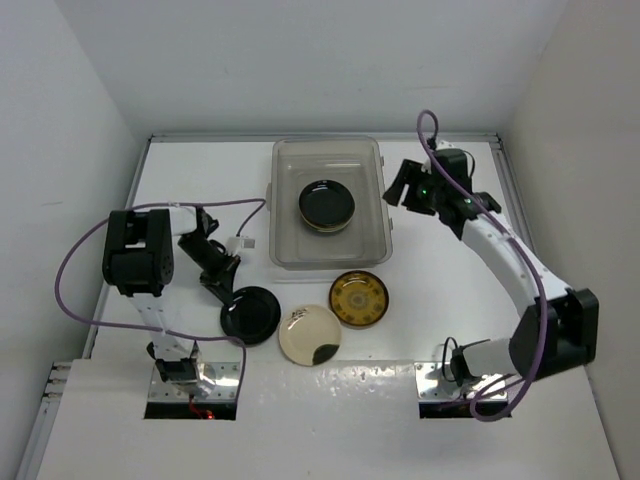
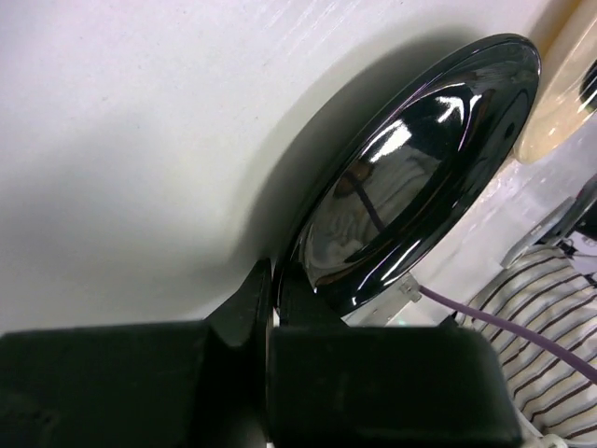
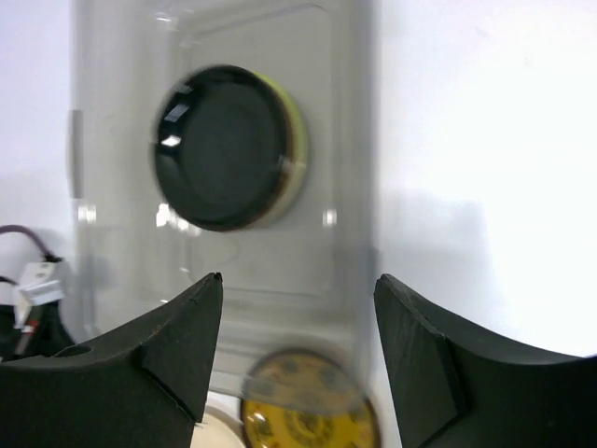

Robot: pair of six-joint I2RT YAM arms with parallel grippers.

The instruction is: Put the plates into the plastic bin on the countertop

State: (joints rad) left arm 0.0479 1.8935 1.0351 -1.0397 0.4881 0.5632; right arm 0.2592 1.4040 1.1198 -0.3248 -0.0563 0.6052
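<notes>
On the white countertop [image 1: 180, 180] stands the clear plastic bin [image 1: 375, 245], holding a stack of plates topped by a glossy black one [image 1: 326, 205] [image 3: 224, 145]. Three plates lie in front of it: black [image 1: 250, 313], cream with a dark blotch [image 1: 309, 334], and yellow-brown patterned [image 1: 360, 297] [image 3: 308, 411]. My left gripper [image 1: 222, 280] [image 2: 272, 280] is shut on the left rim of the black plate [image 2: 420, 177], which is tilted up off the surface. My right gripper [image 1: 398, 186] [image 3: 298, 280] stands open, empty, above the bin's right edge.
White walls close in the left, back and right. Metal rails [image 1: 130, 215] edge the surface. A purple cable [image 1: 90, 250] loops off the left arm, another [image 1: 430, 125] off the right wrist. The arm bases [image 1: 190, 375] sit at the near edge.
</notes>
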